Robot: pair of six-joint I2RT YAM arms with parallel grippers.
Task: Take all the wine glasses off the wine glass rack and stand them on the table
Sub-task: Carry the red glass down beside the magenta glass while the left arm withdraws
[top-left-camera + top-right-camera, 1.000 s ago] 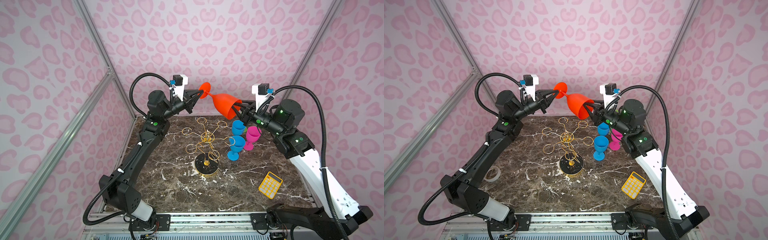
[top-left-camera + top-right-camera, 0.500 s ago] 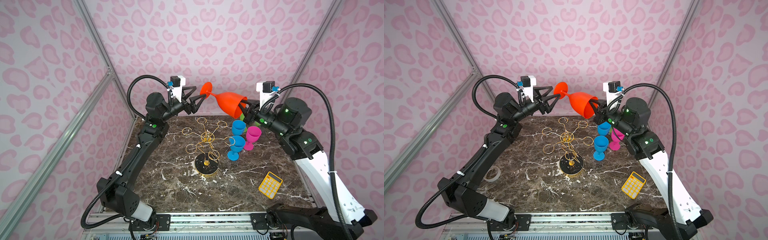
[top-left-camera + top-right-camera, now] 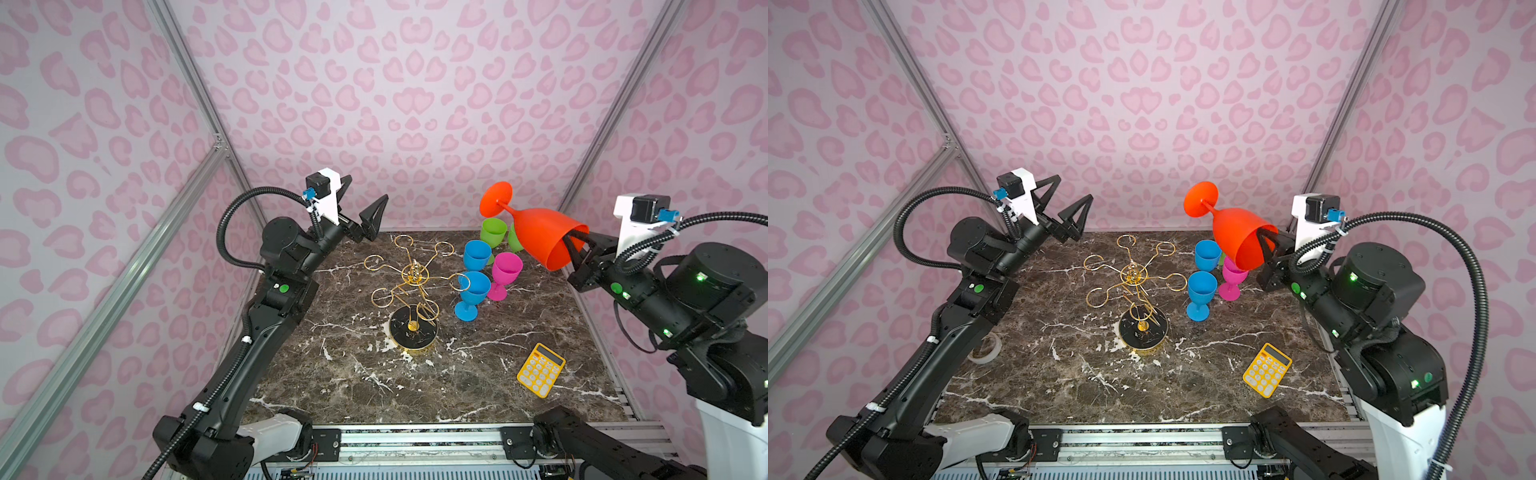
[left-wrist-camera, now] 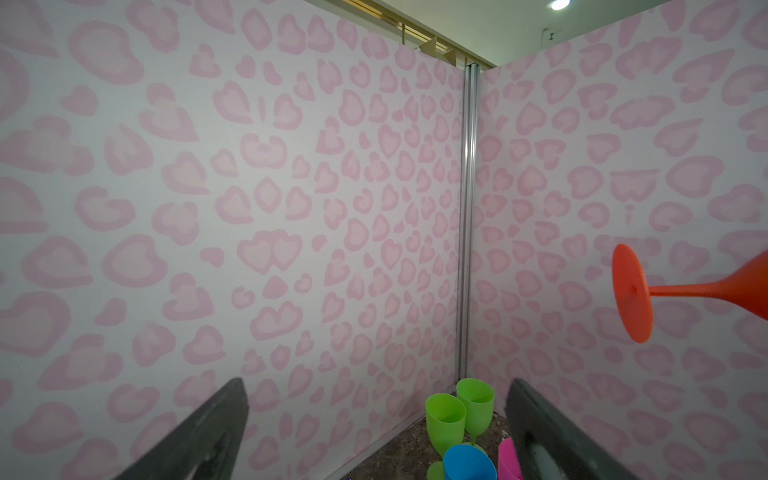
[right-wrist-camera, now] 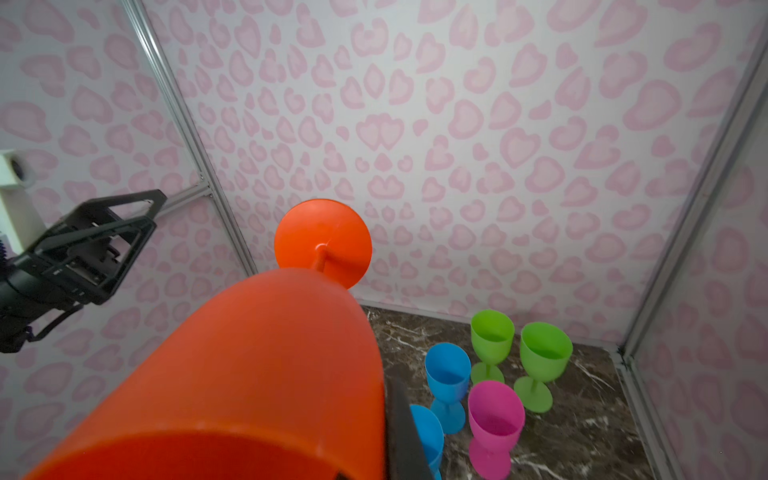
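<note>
Wine glass [image 3: 536,235], orange, is up in the air and clear of the wine glass rack [image 3: 415,274], pinched at its rim by the right gripper [image 3: 577,248].
It hangs tilted, foot toward the back wall, over 2 blue glasses [image 3: 476,253], 1 pink glass [image 3: 506,268] and 2 green glasses [image 3: 493,230]. The right jaws clamp the bowl wall, 1 finger inside. The left gripper [image 3: 368,189] is spread wide, empty, well apart. My worry is that a rim-only pinch may let it swivel or slip onto those 5.
</note>
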